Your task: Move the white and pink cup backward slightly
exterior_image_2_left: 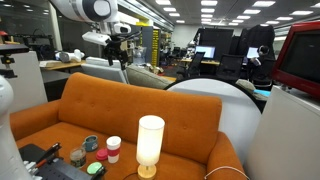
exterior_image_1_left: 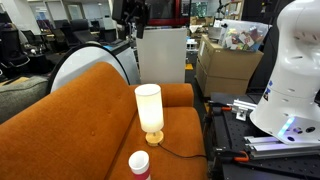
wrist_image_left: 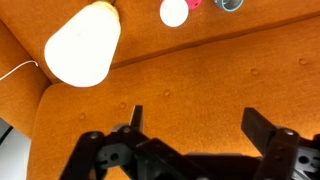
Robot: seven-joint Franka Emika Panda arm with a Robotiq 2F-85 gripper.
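Note:
The white and pink cup (exterior_image_1_left: 139,163) stands on the orange sofa seat (exterior_image_1_left: 95,120), just in front of the glowing cream lamp (exterior_image_1_left: 149,110). It shows in both exterior views, beside the lamp (exterior_image_2_left: 150,145) as a small cup (exterior_image_2_left: 113,148). In the wrist view the cup's white top (wrist_image_left: 175,11) is at the upper edge, right of the lamp (wrist_image_left: 83,45). My gripper (wrist_image_left: 198,125) is open and empty, high above the sofa and well clear of the cup. In an exterior view it hangs above the backrest (exterior_image_2_left: 120,50).
Several small dishes (exterior_image_2_left: 90,143) sit on the seat near the cup. The lamp's cable (exterior_image_1_left: 185,152) trails across the seat. A white panel (exterior_image_1_left: 160,55) and cardboard boxes (exterior_image_1_left: 225,65) stand behind the sofa. A robot base (exterior_image_1_left: 295,70) is beside it.

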